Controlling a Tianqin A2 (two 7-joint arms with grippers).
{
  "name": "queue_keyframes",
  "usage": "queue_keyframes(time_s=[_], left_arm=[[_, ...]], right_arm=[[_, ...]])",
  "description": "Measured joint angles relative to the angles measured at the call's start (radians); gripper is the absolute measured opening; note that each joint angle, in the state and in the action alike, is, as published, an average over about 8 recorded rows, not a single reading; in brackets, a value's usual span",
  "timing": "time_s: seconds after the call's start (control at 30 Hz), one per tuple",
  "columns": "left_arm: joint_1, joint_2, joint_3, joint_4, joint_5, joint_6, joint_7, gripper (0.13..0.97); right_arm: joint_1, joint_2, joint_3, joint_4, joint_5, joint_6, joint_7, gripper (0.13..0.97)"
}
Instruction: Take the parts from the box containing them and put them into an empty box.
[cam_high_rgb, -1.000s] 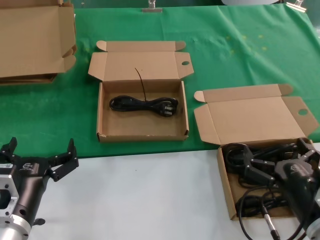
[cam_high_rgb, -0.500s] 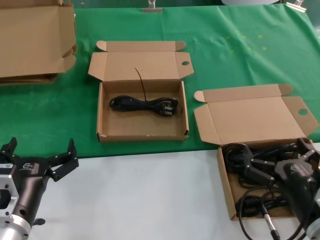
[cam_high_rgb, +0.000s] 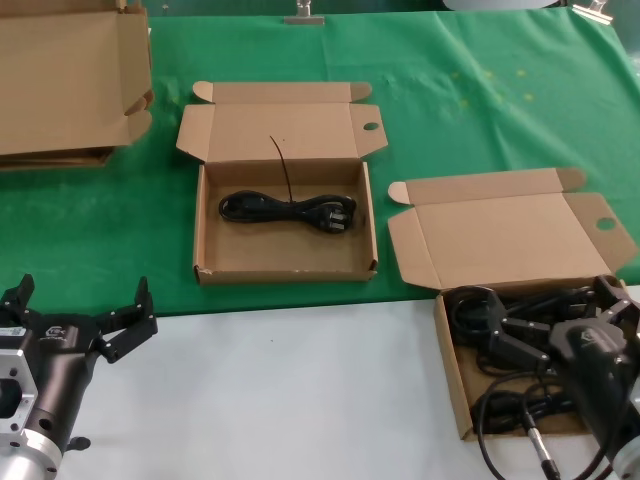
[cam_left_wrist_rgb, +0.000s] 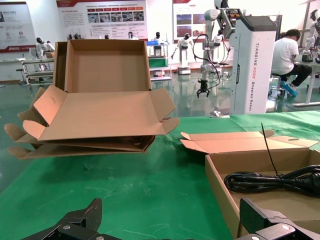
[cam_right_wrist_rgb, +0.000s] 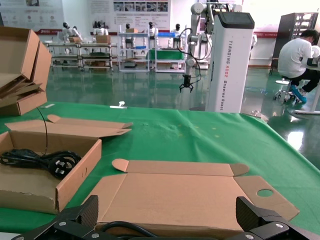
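Over the cord-filled box (cam_high_rgb: 452, 372), right gripper (cam_high_rgb: 545, 322) spread wide; left gripper (cam_high_rgb: 80, 318) likewise.

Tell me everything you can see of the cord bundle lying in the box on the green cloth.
The black power cord bundle is looped long and slim, with a moulded plug at one end. It lies flat, crosswise on the floor of the shallow brown cardboard box, nearer the hinged lid than the front wall, alone there. A thin black tie sticks up from its middle against the open lid. Nothing grips it: the left pincer hovers open over the white table edge, well short of the box.
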Motion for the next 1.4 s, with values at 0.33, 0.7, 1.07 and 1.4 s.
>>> queue_keyframes(time_s=[0.33, 0.7, 1.07, 1.4], left_arm=[[0.0, 0.0, 0.0, 0.0, 0.0, 0.0, 0.0, 0.966], [0.0, 0.0, 0.0, 0.0, 0.0, 0.0, 0.0, 0.966], [0.0, 0.0, 0.0, 0.0, 0.0, 0.0, 0.0, 0.966], [0.0, 0.0, 0.0, 0.0, 0.0, 0.0, 0.0, 0.966]], right_arm=[[0.0, 0.0, 0.0, 0.0, 0.0, 0.0, 0.0, 0.966], [0.0, 0.0, 0.0, 0.0, 0.0, 0.0, 0.0, 0.966], [0.0, 0.0, 0.0, 0.0, 0.0, 0.0, 0.0, 0.966], [0.0, 0.0, 0.0, 0.0, 0.0, 0.0, 0.0, 0.966]])
